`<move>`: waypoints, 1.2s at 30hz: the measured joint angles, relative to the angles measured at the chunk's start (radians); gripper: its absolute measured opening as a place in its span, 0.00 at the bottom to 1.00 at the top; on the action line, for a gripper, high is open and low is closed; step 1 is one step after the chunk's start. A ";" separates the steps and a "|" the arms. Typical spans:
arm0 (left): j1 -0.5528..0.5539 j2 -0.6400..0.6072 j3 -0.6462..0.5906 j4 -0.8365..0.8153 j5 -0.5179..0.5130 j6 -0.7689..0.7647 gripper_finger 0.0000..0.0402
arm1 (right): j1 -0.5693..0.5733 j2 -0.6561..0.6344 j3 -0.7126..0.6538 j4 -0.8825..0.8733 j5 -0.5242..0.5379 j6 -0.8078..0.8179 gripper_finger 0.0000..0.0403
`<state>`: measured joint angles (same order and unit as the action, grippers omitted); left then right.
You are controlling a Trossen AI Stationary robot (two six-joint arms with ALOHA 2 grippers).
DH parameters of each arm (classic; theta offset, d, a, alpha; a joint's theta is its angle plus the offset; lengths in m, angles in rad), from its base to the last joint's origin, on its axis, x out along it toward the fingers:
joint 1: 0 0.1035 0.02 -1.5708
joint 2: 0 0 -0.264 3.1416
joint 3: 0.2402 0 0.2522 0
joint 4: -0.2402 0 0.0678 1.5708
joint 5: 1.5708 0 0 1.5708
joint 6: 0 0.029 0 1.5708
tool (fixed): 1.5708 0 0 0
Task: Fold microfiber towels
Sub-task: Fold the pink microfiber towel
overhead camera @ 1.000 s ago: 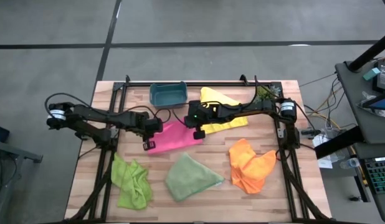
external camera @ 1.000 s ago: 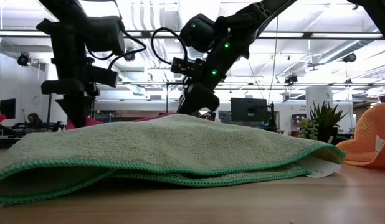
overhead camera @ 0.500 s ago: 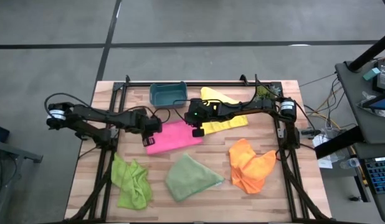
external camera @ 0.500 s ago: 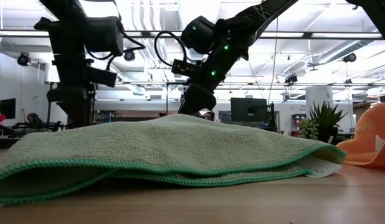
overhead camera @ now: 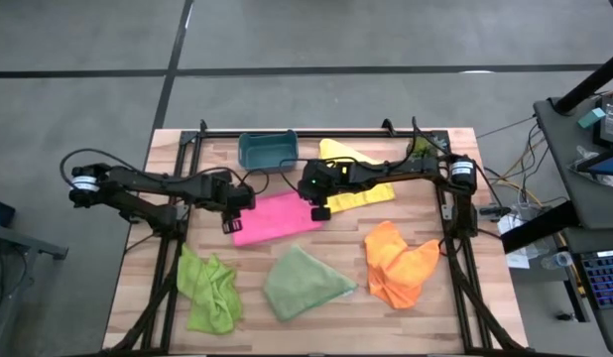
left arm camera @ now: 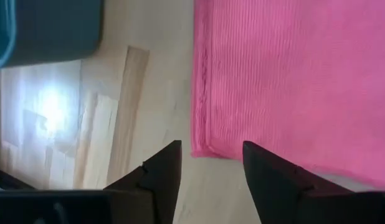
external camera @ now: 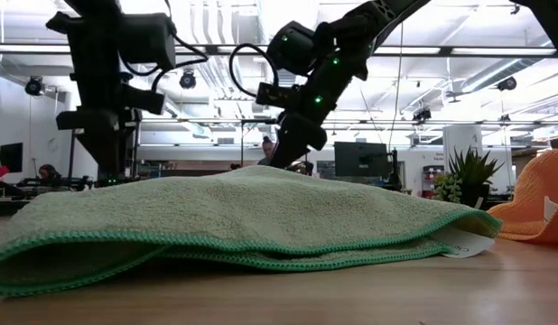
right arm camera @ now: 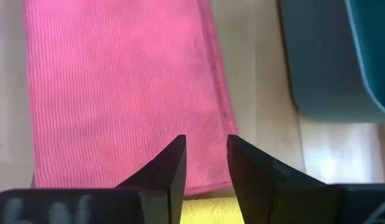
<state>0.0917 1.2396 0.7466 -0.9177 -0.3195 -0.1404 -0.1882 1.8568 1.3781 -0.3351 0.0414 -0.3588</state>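
The pink towel lies folded and flat on the table's middle, a long strip between my two grippers. My left gripper is open just above its left far corner. My right gripper is open above its right end. Neither touches it. The yellow towel lies behind the right gripper. The orange towel, the sage green towel and the lime green towel lie crumpled along the near side.
A teal bin stands at the far edge, just behind the pink towel. A plant sprig sits at the far right corner. In the low view the sage green towel fills the foreground and hides both grippers' fingertips.
Both grippers have opened a little above the pink towel. My left gripper has also drawn slightly toward the table's far edge. The pink towel still lies flat in its folded shape.
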 joint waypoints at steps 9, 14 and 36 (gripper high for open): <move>0.029 0.006 -0.030 0.099 0.059 0.076 0.30 | -0.059 0.008 -0.015 0.003 -0.046 -0.019 0.27; 0.071 0.005 -0.044 0.148 0.086 0.117 0.28 | -0.110 0.011 -0.025 0.034 -0.188 0.000 0.27; 0.254 0.009 -0.053 0.153 0.257 0.156 0.41 | -0.144 0.012 -0.048 0.162 -0.256 -0.054 0.27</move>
<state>0.3458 1.2488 0.6937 -0.7647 -0.0627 0.0158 -0.3322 1.8683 1.3304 -0.1735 -0.2142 -0.4131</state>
